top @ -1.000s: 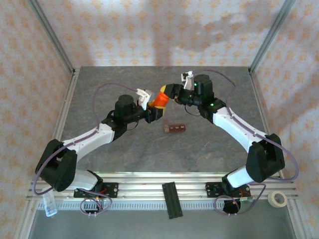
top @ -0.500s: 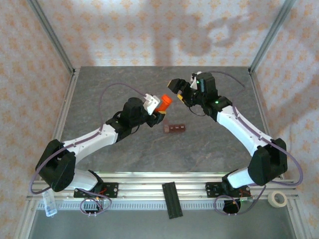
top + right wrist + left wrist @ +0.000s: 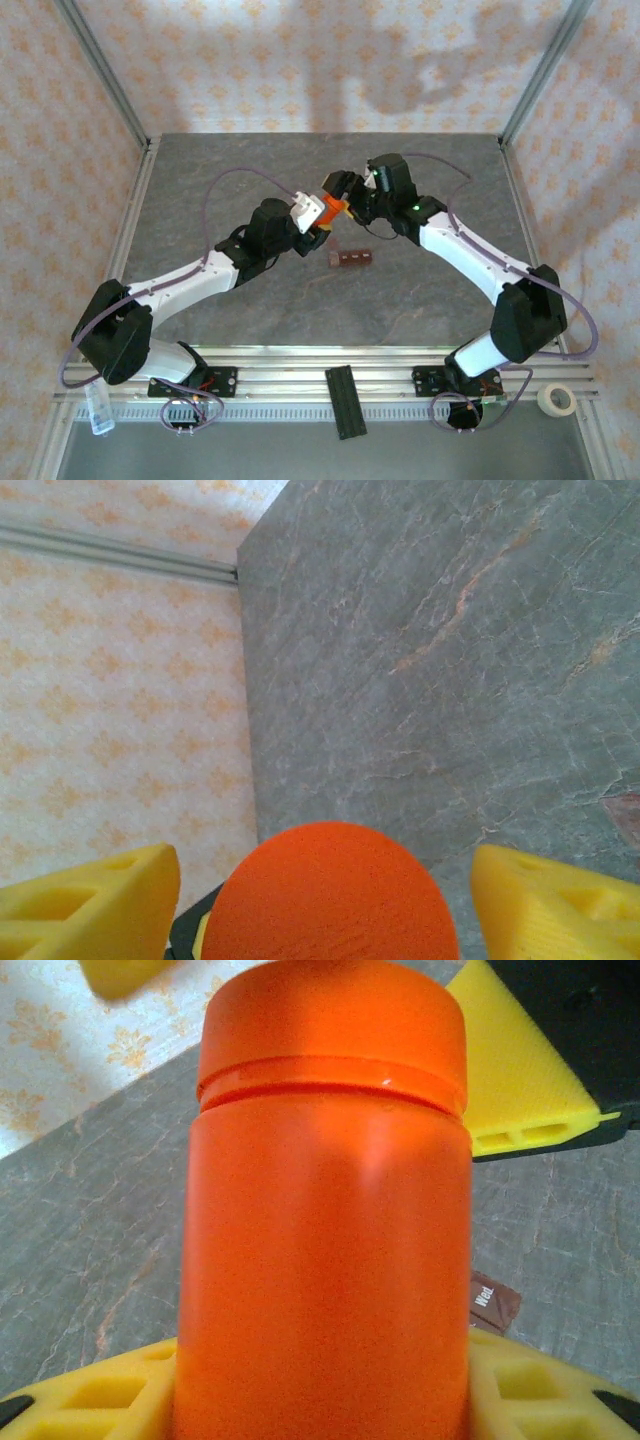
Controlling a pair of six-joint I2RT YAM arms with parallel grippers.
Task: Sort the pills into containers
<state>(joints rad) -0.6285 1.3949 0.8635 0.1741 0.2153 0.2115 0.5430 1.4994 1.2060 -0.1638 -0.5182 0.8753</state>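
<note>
**A:** So, where does the robot stand with the cap?

**B:** Its left gripper (image 3: 320,1400) pinches the orange bottle (image 3: 330,1260) low on the body, and the bottle seems raised off the table. The right gripper (image 3: 320,890) straddles the cap (image 3: 325,905). Its yellow fingers (image 3: 90,905) are spread, with a gap on each side.

**A:** How should it do this well?

**B:** Probably by centring on the cap, closing squarely on the rim, then twisting while the left arm holds firm. A skewed bite could slip on that smooth plastic. Keeping the mouth from tipping down would save the pills.

**A:** And the containers?

**B:** The reddish-brown strip of containers (image 3: 350,258) lies on the table near the bottle, on the side towards the arm bases and apart from both grippers.

**A:** What about the surroundings?

**B:** The table (image 3: 250,310) is grey and marbled, with patterned walls (image 3: 300,60) and an aluminium frame around it. A black ribbed bar (image 3: 345,400) and a tape roll (image 3: 557,399) sit at the near edge.
</note>
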